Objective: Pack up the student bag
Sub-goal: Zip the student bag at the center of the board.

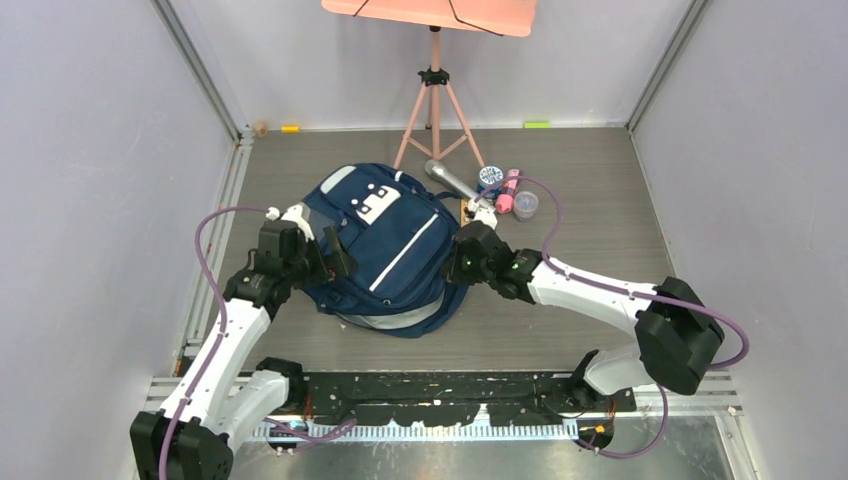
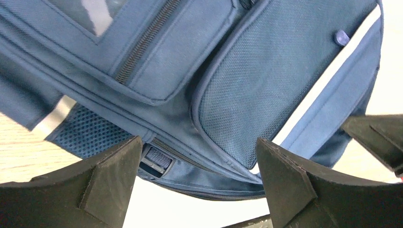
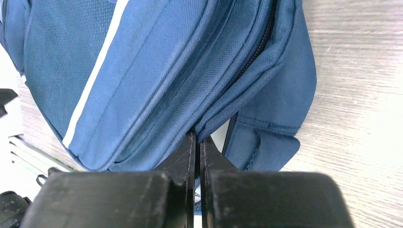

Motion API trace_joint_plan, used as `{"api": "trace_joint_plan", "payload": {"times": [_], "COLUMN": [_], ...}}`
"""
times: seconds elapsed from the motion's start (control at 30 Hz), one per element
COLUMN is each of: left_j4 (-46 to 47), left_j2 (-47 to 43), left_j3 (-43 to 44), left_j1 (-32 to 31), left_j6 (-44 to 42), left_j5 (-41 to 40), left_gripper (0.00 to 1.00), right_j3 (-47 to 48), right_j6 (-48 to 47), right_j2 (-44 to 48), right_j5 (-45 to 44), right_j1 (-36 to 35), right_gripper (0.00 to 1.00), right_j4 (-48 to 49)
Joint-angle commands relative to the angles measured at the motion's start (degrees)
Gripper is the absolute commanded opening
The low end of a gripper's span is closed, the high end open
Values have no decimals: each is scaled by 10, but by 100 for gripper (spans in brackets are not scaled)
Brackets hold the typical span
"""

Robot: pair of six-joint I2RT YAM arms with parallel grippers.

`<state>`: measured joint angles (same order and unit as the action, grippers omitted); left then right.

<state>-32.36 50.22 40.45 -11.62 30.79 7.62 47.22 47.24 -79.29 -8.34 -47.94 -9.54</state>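
Note:
The student bag (image 1: 385, 245), a navy backpack with thin white stripes and a white patch on its front pocket, lies in the middle of the table. My left gripper (image 1: 338, 262) is open at the bag's left side; in the left wrist view (image 2: 197, 159) its fingers straddle the bag's zipped edge without holding it. My right gripper (image 1: 455, 262) is at the bag's right edge. In the right wrist view (image 3: 198, 140) its fingers are shut on a fold of the bag's fabric (image 3: 223, 116) beside the zipper.
Behind the bag lie a silver microphone (image 1: 450, 180), a pink bottle (image 1: 506, 190), a round patterned item (image 1: 490, 175) and a clear lidded cup (image 1: 525, 205). A pink tripod stand (image 1: 434, 110) stands at the back. Grey walls enclose both sides.

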Motion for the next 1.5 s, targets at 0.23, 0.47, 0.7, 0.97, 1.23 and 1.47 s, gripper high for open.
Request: {"api": "trace_joint_plan", "payload": {"times": [0.23,0.47,0.7,0.97,1.23,1.47], "left_j4": [37,19,97,143,163,171], "left_j2": [-76,-123,-120,-126,-111,-98], "left_j3": [-51,-132,-203,-231,-234,-237], "left_j1": [-42,-89,-136,-153,-153,-153], "left_j6": [-25,57,136,148,143,145], "left_j5": [90,56,-1,-63,-71,-67], "left_gripper": [89,80,59,38,35,31], "right_j3": [91,103,95,86,87,88], "right_j6": [-36,-33,-17,-10,-10,-11], "right_j2": [-66,-87,-90,-92,-95,-100], "right_j5": [2,73,112,121,122,121], "right_j1": [126,183,186,186,186,187], "right_gripper": [0,0,0,0,1,0], "right_j4": [9,31,57,65,65,63]}}
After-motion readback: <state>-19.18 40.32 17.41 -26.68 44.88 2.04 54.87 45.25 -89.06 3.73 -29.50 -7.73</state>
